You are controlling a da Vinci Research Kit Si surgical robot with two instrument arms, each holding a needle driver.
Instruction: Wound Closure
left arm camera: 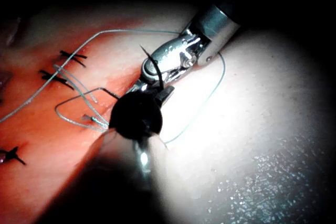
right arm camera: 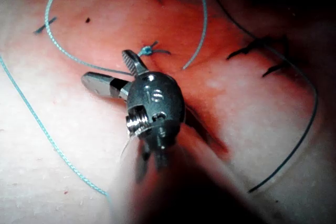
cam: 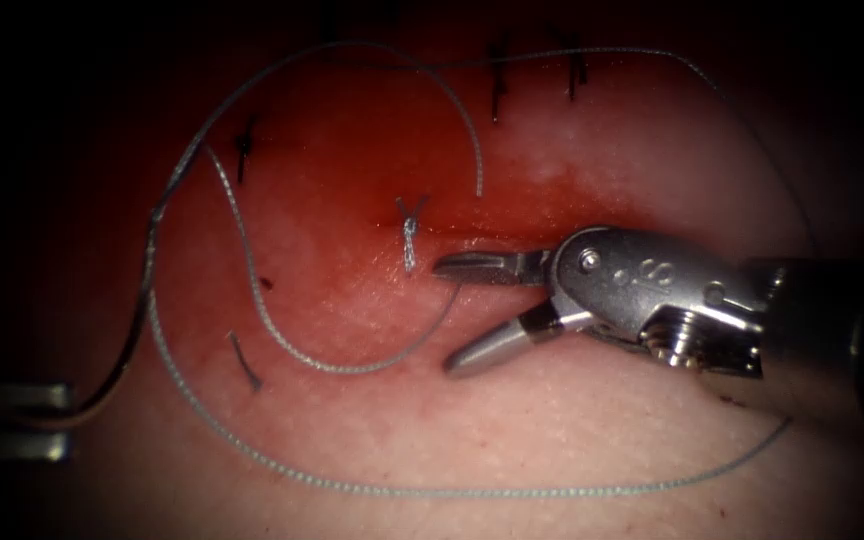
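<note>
My right tool comes in from the right with its jaws open just right of a tied knot on the cut. It holds nothing. A strand of thread runs from the tissue right of the knot between the open jaws and curls left. In the right wrist view the same open jaws sit beside the knot. My left tool lies dim at the far left, shut partway along the curved needle. The needle is out of the tissue, left of the cut.
Long thread loops widely over the tissue, along the front and across the back. Dark older stitches lie behind the cut. Red fluid stains the tissue around the knot.
</note>
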